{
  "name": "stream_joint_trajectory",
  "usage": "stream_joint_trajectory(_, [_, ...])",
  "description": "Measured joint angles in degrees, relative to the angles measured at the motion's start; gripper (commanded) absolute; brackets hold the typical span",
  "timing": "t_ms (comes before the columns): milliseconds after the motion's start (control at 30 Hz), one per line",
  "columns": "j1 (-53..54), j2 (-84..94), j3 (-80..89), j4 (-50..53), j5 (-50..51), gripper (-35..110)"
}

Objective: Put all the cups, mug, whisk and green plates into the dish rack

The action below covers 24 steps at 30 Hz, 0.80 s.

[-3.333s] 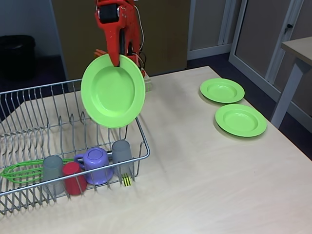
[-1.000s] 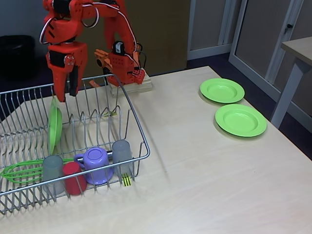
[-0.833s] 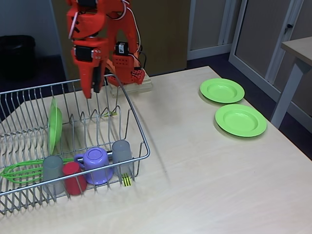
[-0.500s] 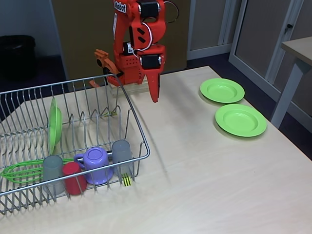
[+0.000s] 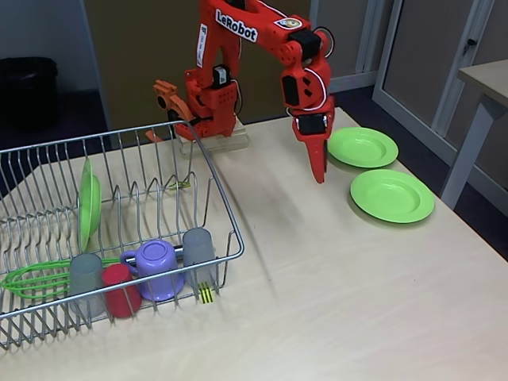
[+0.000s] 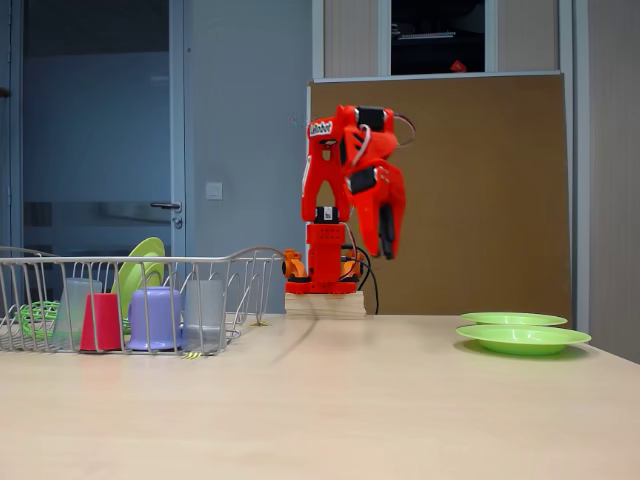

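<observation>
In one fixed view, the pincer (image 5: 319, 168), slightly open and carrying nothing, has swung away from the dish rack (image 5: 208, 171) at left to centre right, above the surface (image 5: 333, 278) beside two green plates (image 5: 362, 147) (image 5: 392, 194). One plate (image 5: 89, 203) now stands upright in the rack, so two remain. In the other fixed view, the pincer (image 6: 385, 240) hangs mid-frame; both glossy lime plates (image 6: 520, 337) lie flat, lower right.

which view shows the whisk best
The fixed view from above: the whisk lies in the dish rack, green wires plainly visible. The low side view gives just a green patch behind the rack's wires.
</observation>
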Motion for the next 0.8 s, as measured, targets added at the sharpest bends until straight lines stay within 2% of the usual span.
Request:
stream_joint_trajectory(167, [-5.8,-8.88,-2.46,-7.21,12.13,32])
stream_joint_trajectory(533, [-13.27,-24.17,-13.97,-15.12,39.46,36])
stream_joint_trajectory(800, [-14.94,-28.65,-16.61,-19.07,49.22,35])
